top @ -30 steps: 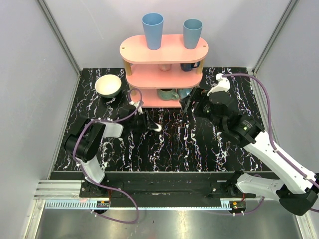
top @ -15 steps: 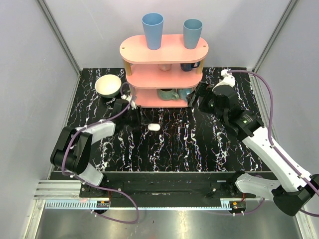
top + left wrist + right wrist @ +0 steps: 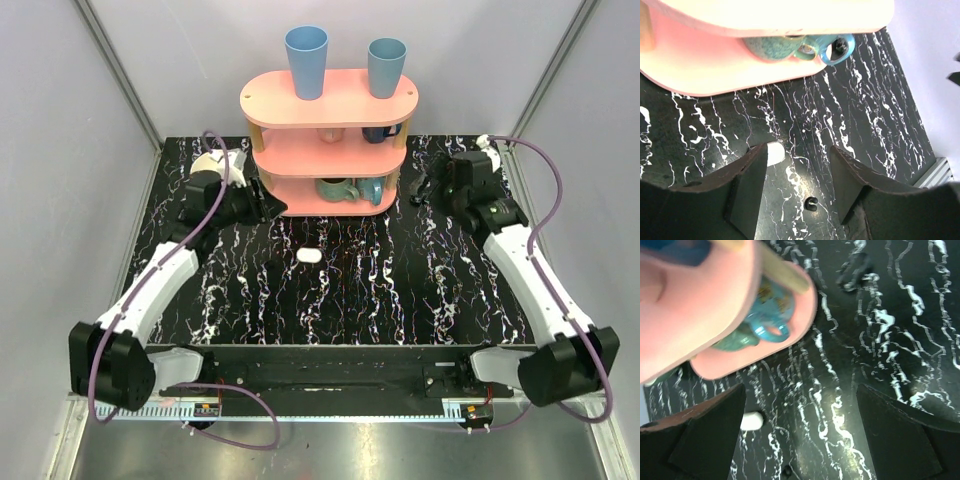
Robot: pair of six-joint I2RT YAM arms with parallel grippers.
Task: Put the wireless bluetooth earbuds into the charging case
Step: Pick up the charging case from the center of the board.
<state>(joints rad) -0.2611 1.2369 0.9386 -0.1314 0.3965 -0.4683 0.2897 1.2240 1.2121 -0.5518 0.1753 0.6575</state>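
Note:
The charging case (image 3: 309,256) is a small white pill shape lying shut on the black marble table in front of the shelf. It also shows in the left wrist view (image 3: 775,153), partly behind a finger, and in the right wrist view (image 3: 751,421). My left gripper (image 3: 264,202) is open and empty, up by the shelf's left end, behind and left of the case. My right gripper (image 3: 419,188) is open and empty by the shelf's right end. The left wrist view (image 3: 797,159) and the right wrist view (image 3: 800,390) show nothing between the fingers. A small black earbud lies on the table near the case.
A pink three-tier shelf (image 3: 330,140) stands at the back with two blue cups (image 3: 306,60) on top and teal mugs (image 3: 780,47) on its lowest tier. A cream bowl (image 3: 206,162) sits behind my left wrist. A tiny black earbud (image 3: 811,203) lies on the table.
My left gripper has drawn back from the case toward the back left, leaving the case on the table. My right gripper has pulled back to the right of the shelf.

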